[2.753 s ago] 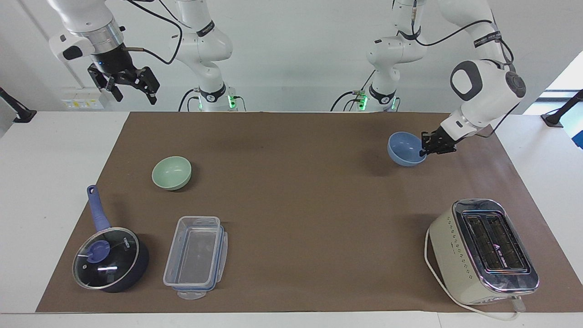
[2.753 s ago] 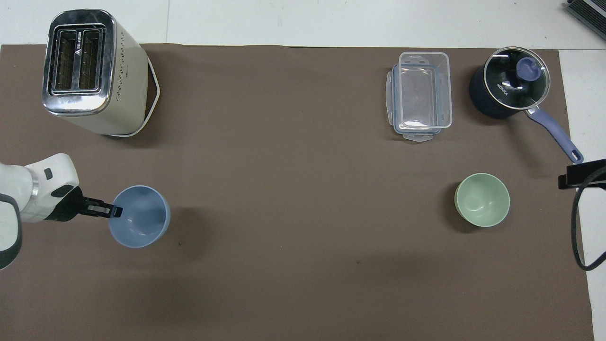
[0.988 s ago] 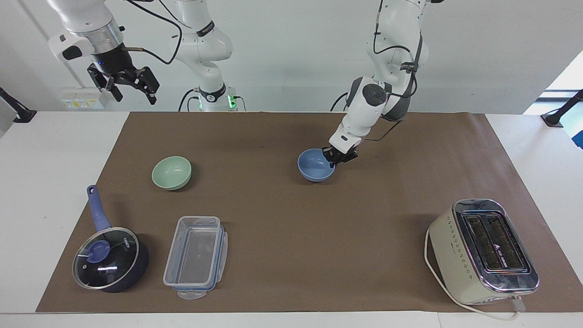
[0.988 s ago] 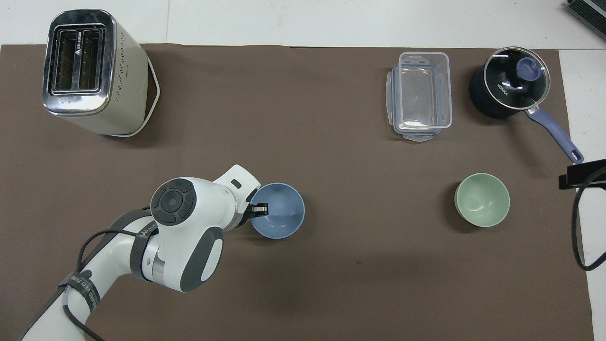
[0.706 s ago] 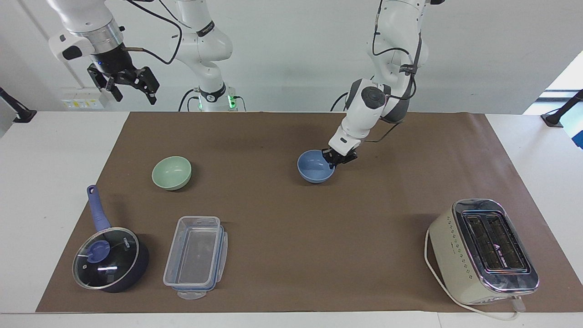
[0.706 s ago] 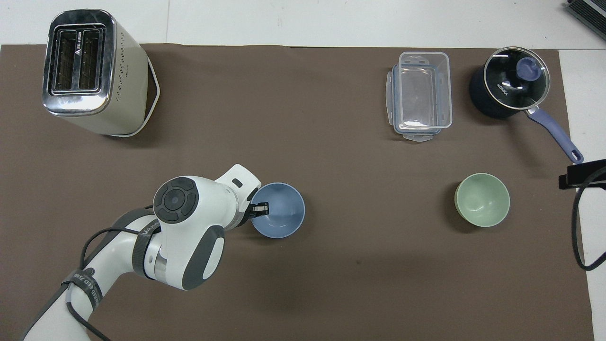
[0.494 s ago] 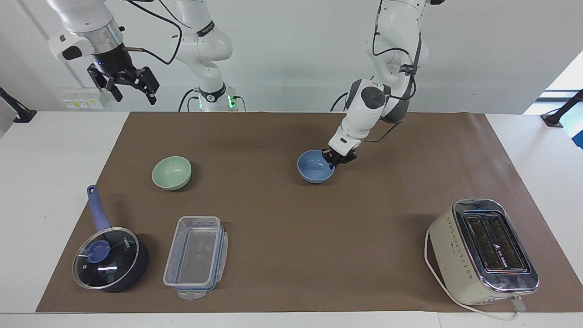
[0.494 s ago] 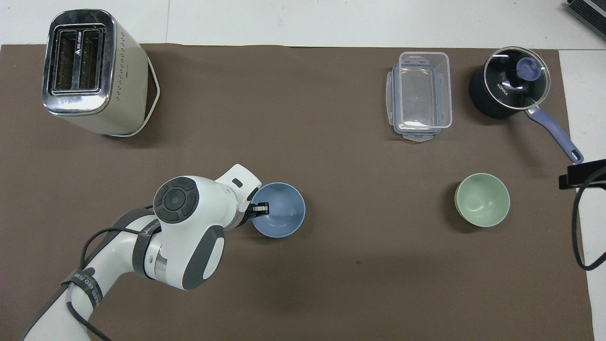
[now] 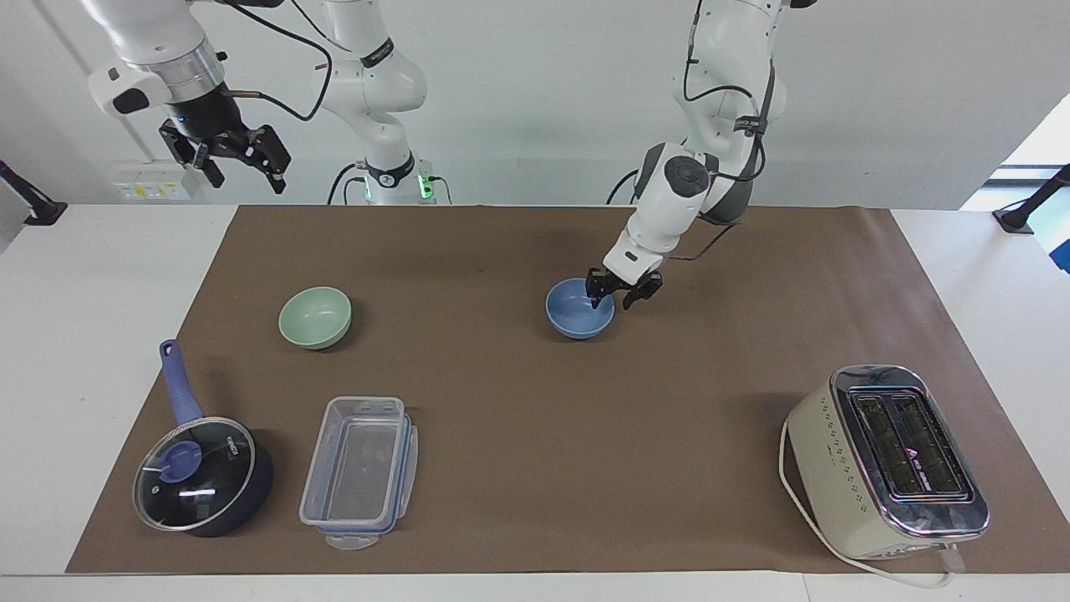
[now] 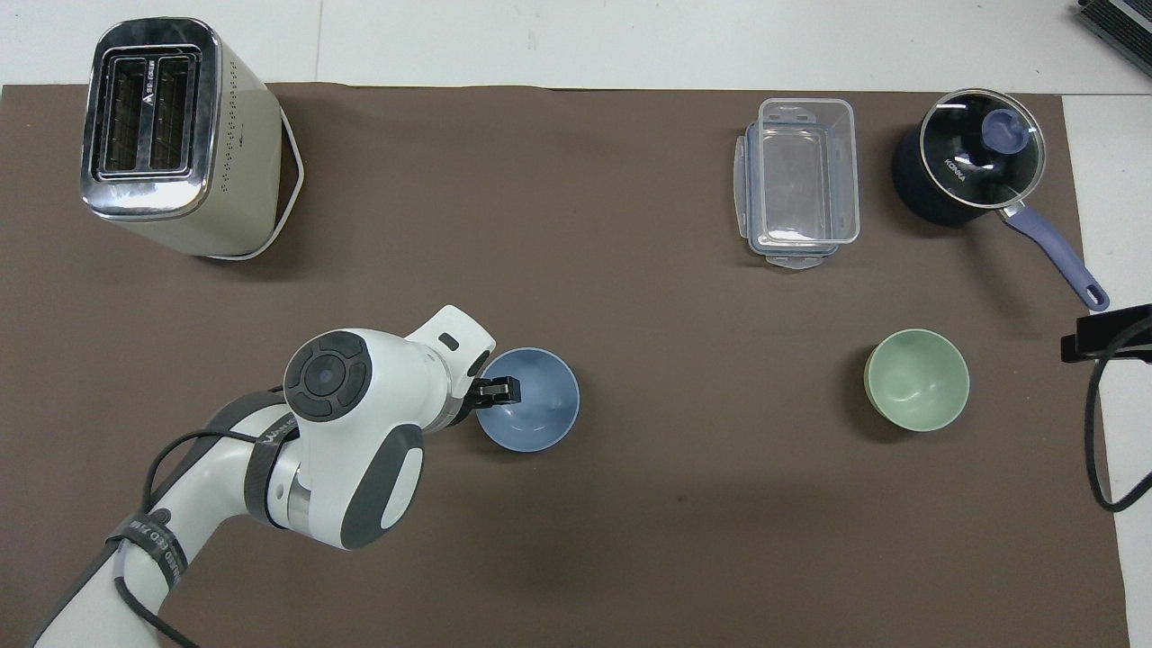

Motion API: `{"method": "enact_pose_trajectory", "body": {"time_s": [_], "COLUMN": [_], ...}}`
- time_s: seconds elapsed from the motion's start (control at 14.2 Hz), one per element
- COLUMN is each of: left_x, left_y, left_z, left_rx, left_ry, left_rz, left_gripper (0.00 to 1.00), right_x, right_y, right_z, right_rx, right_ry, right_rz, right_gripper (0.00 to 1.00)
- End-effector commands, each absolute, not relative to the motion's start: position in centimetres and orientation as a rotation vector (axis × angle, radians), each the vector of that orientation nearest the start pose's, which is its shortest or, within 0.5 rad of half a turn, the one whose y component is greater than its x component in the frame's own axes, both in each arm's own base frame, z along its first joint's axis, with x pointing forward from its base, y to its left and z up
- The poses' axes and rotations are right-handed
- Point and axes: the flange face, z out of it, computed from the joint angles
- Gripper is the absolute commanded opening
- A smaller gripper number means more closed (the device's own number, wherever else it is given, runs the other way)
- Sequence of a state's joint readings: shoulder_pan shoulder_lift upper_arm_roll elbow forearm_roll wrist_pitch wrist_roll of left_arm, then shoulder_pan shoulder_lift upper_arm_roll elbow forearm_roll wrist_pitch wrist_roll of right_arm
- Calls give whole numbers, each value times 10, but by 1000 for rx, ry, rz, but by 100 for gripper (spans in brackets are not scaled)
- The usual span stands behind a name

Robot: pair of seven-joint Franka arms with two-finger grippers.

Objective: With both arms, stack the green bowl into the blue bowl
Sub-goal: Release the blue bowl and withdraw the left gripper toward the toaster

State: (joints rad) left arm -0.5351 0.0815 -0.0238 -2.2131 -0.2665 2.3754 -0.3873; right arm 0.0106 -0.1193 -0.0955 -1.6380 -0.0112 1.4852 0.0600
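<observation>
- The left arm reaches in over the middle of the table, its left gripper at the rim of the blue bowl, fingers spread apart astride that rim and gripping nothing. The bowl sits flat on the mat, so I judge it set there as the base of the stack.
- The right gripper waits, raised over the right arm's end of the table, fingers open and empty.
- The green bowl stands well apart from the blue one, toward the right arm's end, within that arm's likely reach.
- A brown mat covers the white table; a plain pale wall rises at the robots' end.
- Farther from the robots than the bowls stand a toaster, a lidded saucepan and a clear container.
</observation>
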Motion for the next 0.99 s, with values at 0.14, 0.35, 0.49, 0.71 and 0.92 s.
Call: {"method": "enact_pose_trajectory", "body": {"time_s": [0.14, 0.35, 0.49, 0.71, 0.92], "left_x": [466, 492, 511, 528, 536], "left_y": [-243, -202, -174, -139, -116], "left_z": [428, 486, 524, 566, 617], "left_rx": [-3301, -3270, -3242, -3228, -3144], "left_ry": [173, 268, 345, 359, 400], "left_rz": [-55, -9, -45, -97, -191], "left_gripper": [100, 100, 100, 100, 100], "right_x": [520, 533, 539, 528, 518], "right_y": [-46, -53, -68, -75, -105], "right_z": [575, 502, 452, 402, 355], "right_rx": [-3146, -3150, -3153, -3155, -3157], "right_ry": [140, 42, 29, -2, -136], "right_rz": [45, 48, 46, 3, -13], "right_gripper": [100, 100, 100, 100, 100]}}
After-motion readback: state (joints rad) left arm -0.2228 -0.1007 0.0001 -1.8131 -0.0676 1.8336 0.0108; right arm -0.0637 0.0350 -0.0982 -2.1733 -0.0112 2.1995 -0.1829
